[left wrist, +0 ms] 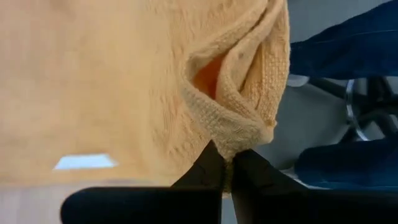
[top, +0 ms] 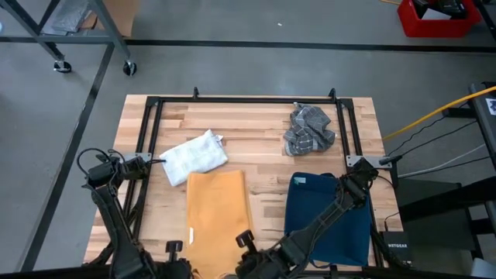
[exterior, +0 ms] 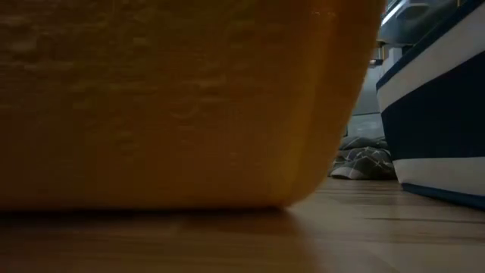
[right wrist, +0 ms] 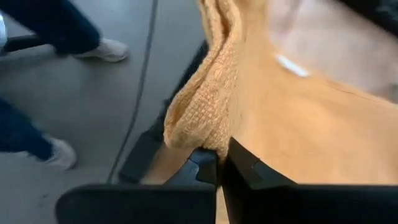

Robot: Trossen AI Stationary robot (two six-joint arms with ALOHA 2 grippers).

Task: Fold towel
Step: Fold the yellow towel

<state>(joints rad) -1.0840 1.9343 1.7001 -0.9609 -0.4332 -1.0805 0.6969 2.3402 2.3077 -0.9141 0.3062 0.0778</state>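
Observation:
An orange towel lies lengthwise on the wooden table, left of the middle. Its far part rests on the wood. Its near end is raised and fills the low view as a hanging orange sheet. My left gripper is shut on the towel's near left corner. My right gripper is shut on its near right corner. Both stand at the table's near edge. My left gripper pinches the towel's near left corner between its two fingers. The cloth is bunched there into several folded layers, and the towel spreads away beyond the fingertips. My right gripper pinches the near right corner between its two fingers, on a thick bunched fold. The corner is lifted, and the cloth runs away beyond it with soft creases.
A blue fabric bin with white stripes stands right of the orange towel. A white towel lies beyond its far left corner and a crumpled grey one at the far right. A black frame borders the work area. A person's legs stand off the table.

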